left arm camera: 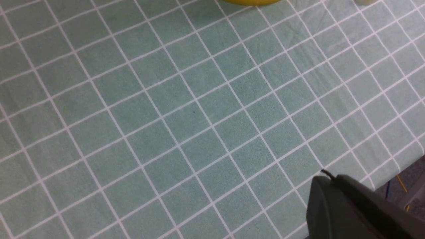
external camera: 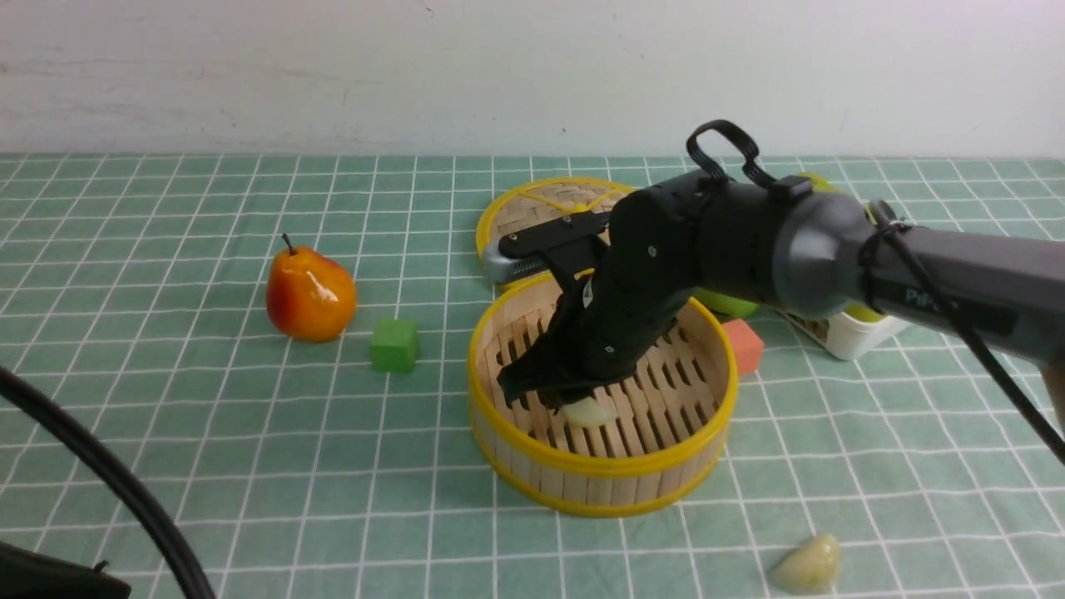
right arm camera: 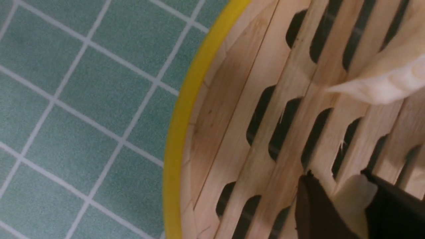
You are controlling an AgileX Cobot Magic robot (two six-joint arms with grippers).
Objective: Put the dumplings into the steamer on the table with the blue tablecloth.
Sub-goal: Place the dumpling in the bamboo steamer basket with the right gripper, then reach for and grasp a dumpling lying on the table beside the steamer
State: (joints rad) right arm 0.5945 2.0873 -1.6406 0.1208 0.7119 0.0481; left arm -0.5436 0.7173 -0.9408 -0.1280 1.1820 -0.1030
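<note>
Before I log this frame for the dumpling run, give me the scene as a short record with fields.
right gripper: its fingertips straddle a dumpling inside the bamboo steamer
second dumpling: on the slats, in the steamer
third dumpling: on the gridded tablecloth, outside the steamer
woven lid: off, beyond the steamer
task: unfinished
</note>
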